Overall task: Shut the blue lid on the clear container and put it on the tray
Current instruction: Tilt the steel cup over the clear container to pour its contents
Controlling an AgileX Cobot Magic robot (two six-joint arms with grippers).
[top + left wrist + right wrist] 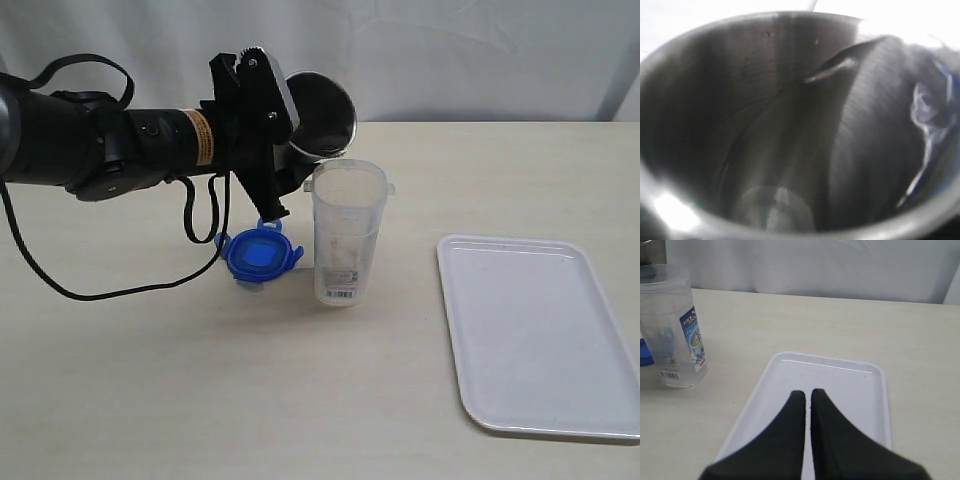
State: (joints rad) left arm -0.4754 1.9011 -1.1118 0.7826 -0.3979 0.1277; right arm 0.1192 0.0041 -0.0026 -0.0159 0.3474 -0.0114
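The clear container (345,235) stands up straight on the bench (300,410), near the middle. It is tall and thin, and you can see right through it. Its top is open. It has a little barcode sticker near the bottom, and the right wrist view shows a blue and white label on its side (670,330). The blue lid (260,255) lies flat on the bench just beside it, on the left. The lid is round and bright blue, with small flaps sticking out around its edge. The tray (540,330) is white and flat with round corners, and it lies apart on the right. The left fingers (265,180) grip a shiny steel cup (322,112), tipped over in the air just above the container. The right fingers (795,430) are pressed together near the tray, holding nothing.
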